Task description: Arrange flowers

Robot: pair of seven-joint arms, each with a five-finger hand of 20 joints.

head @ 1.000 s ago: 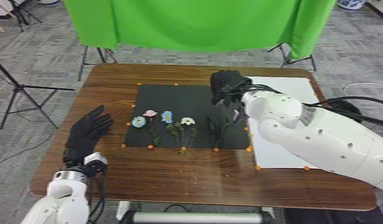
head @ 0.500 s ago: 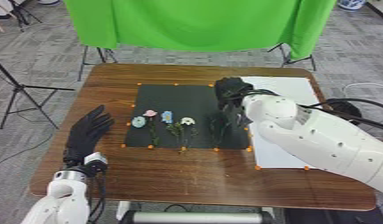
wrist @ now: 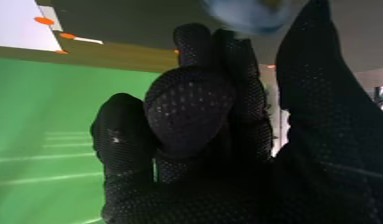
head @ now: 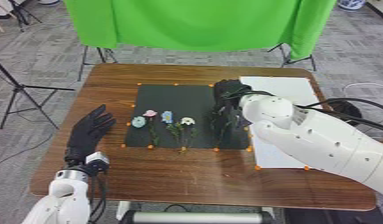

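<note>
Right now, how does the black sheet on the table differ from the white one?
The black sheet carries a row of flowers, while the white sheet lies farther right and is partly hidden behind the right arm. The white sheet looks longer from near edge to far edge than the black sheet. Both lie on the brown table, with orange dots at their edges.
</note>
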